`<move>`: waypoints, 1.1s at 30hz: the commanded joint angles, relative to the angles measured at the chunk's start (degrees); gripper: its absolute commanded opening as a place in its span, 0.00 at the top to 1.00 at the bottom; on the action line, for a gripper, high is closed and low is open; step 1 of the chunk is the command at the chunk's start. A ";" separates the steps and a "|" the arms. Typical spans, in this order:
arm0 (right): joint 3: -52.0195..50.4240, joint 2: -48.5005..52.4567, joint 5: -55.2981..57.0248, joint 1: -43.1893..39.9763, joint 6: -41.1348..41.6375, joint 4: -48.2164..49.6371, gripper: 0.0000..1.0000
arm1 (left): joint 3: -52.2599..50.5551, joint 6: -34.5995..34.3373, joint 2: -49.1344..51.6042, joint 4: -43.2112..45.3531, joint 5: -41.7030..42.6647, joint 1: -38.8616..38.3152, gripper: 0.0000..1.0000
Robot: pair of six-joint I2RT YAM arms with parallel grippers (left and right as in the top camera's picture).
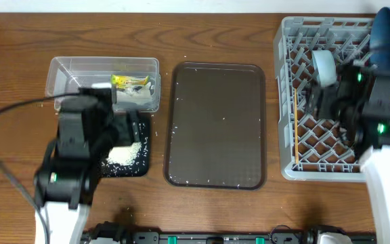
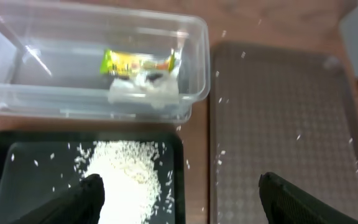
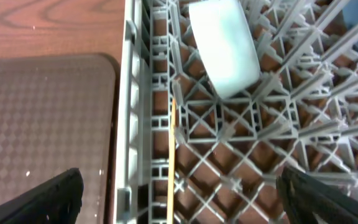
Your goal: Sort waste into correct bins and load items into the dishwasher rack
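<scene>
The clear tub [image 1: 66, 71] holds the yellow-green wrapper [image 1: 131, 81] and a white paper scrap [image 1: 135, 96]; both also show in the left wrist view [image 2: 138, 62] [image 2: 145, 90]. The black tray [image 1: 144, 166] holds a rice heap [image 2: 126, 177]. My left gripper [image 2: 179, 199] is open and empty above the tray's right edge. The grey rack [image 1: 286, 102] holds the dark blue bowl [image 1: 388, 41], the mint-green bowl [image 3: 222, 46] and the chopsticks [image 3: 171, 162]. My right gripper [image 3: 185, 205] is open and empty above the rack's left side. The white bowl and the pink cup are out of view.
The brown serving tray [image 1: 215, 125] lies between the black tray and the rack, with a few stray rice grains on it. Stray grains also lie on the wooden table [image 1: 215, 34] round the tub.
</scene>
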 commanded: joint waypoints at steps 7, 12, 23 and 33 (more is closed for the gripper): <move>-14.78 -20.48 2.56 -0.35 1.20 2.95 0.01 | -4.35 0.74 -9.11 2.36 0.28 0.20 0.08; -15.93 -22.40 2.56 -0.35 1.20 2.16 0.01 | -4.35 0.74 -8.87 1.57 0.28 0.20 0.07; -15.96 -21.40 2.56 -0.35 1.20 -1.25 0.01 | -4.35 0.74 -8.68 0.28 0.28 0.20 0.07; -15.96 -21.38 2.56 -0.35 1.20 -4.04 0.01 | -4.35 0.74 -8.68 0.28 0.28 0.20 0.06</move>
